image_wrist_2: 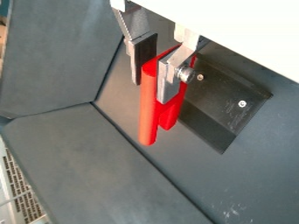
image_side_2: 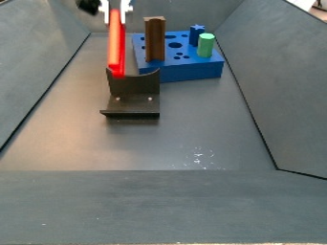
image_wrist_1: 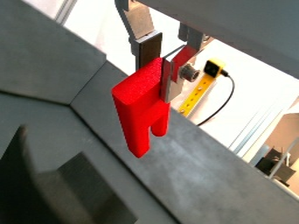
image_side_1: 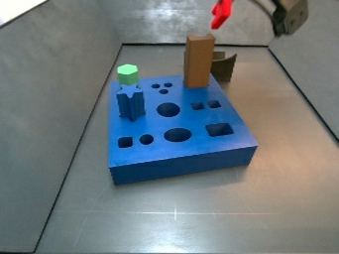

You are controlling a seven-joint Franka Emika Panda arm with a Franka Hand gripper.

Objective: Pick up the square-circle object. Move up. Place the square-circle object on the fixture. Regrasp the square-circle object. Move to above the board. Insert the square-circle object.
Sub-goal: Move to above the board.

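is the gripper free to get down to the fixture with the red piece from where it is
Probably yes. The gripper, shut on the square-circle object, hangs in open air above the fixture; in a side view nothing lies between the piece and the brown post.

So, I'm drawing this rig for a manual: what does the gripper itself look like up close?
In both wrist views the gripper has two flat silver plate fingers with dark pads, one fastened with visible round screws. The fingers hang from a pale body at the frame edge. No cable or marking on the gripper itself shows.
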